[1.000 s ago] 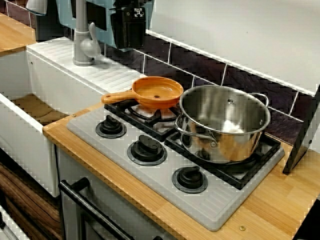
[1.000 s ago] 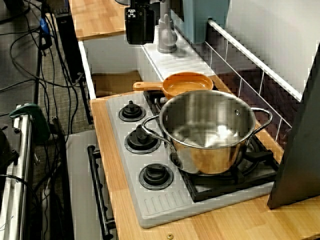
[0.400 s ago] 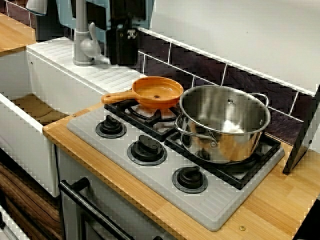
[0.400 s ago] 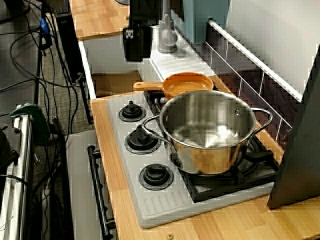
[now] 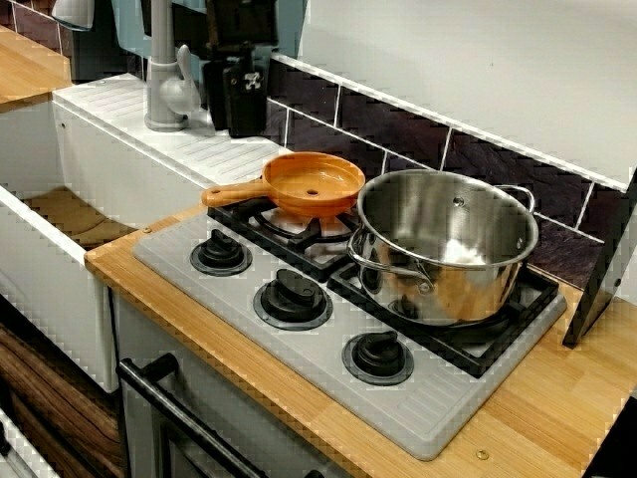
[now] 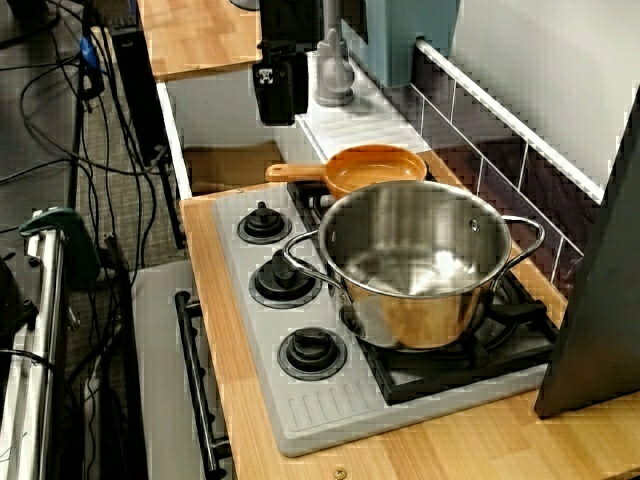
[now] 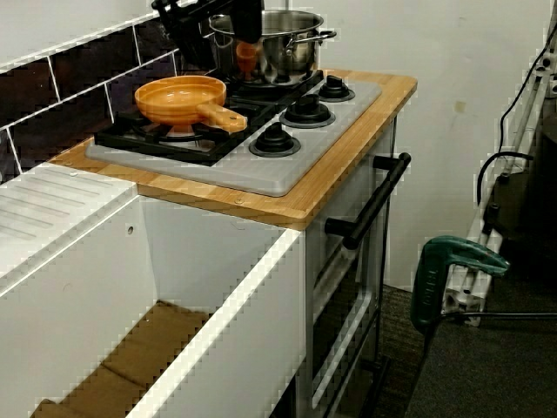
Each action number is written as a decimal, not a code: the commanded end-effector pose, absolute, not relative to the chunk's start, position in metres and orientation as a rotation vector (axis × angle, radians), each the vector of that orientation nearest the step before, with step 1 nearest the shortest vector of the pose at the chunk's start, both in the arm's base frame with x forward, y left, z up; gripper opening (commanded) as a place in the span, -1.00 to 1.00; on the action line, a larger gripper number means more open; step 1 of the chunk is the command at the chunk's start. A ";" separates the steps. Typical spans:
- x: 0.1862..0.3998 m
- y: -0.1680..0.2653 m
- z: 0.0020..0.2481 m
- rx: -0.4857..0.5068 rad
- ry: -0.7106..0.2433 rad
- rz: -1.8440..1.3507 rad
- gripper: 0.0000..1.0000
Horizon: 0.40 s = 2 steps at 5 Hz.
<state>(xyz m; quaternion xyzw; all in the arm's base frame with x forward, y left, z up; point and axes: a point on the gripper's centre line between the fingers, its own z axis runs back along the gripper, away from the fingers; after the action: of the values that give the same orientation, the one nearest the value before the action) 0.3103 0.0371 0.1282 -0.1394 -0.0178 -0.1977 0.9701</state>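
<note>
Grey metal tap (image 5: 164, 85) stands upright on the white ridged drainboard (image 5: 119, 124), behind the sink. The black gripper (image 5: 246, 127) hangs just beside the tap, low over the drainboard, fingers pointing down. Neither the front view nor the side view shows the gap between them, but the gripper is wide open. An orange round pan with a long handle (image 5: 317, 181) sits on the rear burner, near the gripper.

Hazards, as judged:
- Sideways drift would strike the tap.
- A drop would ram the drainboard.
- A swing toward the hob could catch the pan's handle and knock it against the steel pot (image 5: 445, 244).
</note>
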 end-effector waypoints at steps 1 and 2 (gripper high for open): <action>0.313 0.040 0.118 -0.215 -0.134 -0.311 1.00; 0.316 0.035 0.107 -0.166 -0.157 -0.296 1.00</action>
<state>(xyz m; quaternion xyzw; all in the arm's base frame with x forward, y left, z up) 0.3121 0.0321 0.0928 -0.0946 -0.0571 -0.1455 0.9832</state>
